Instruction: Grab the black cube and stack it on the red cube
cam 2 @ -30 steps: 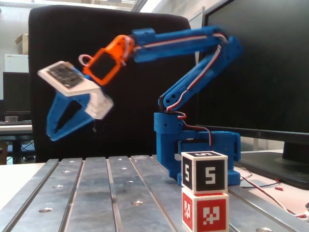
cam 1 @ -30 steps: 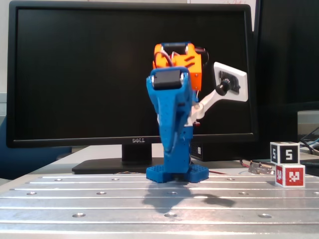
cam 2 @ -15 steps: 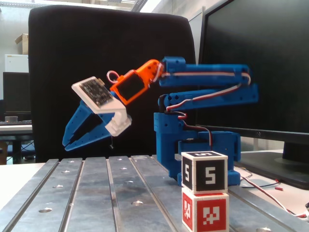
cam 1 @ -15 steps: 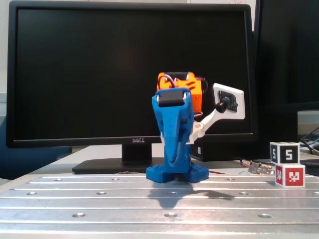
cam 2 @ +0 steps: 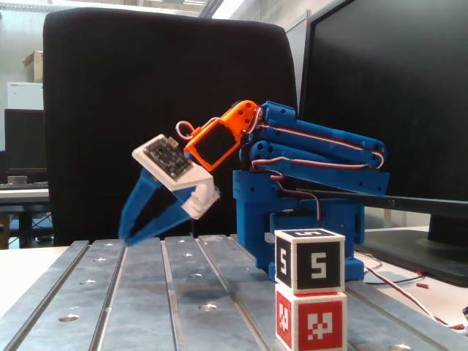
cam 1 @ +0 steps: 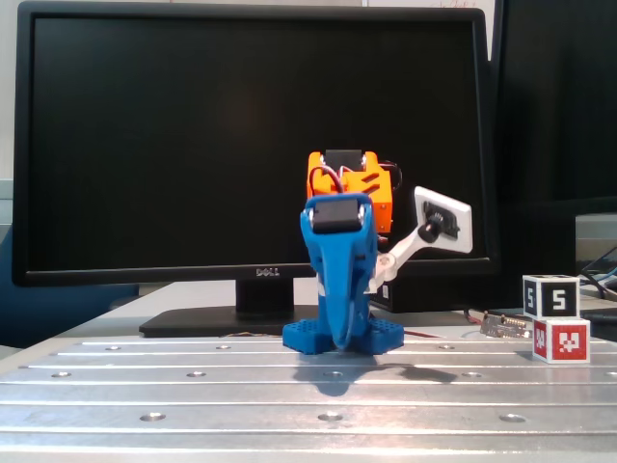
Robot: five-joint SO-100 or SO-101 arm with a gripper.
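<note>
Two cubes are stacked already: black cube (cam 2: 310, 259) on red cube (cam 2: 311, 320), away from my tool (cam 2: 130, 238), nearly closed and empty.

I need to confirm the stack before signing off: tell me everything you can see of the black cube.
The black cube has white edges and black square faces, each visible side face bearing a white numeral 5. It looks like hard plastic. It sits upright and roughly square on top of the red cube, touching nothing else. The hand is well away from it.
</note>
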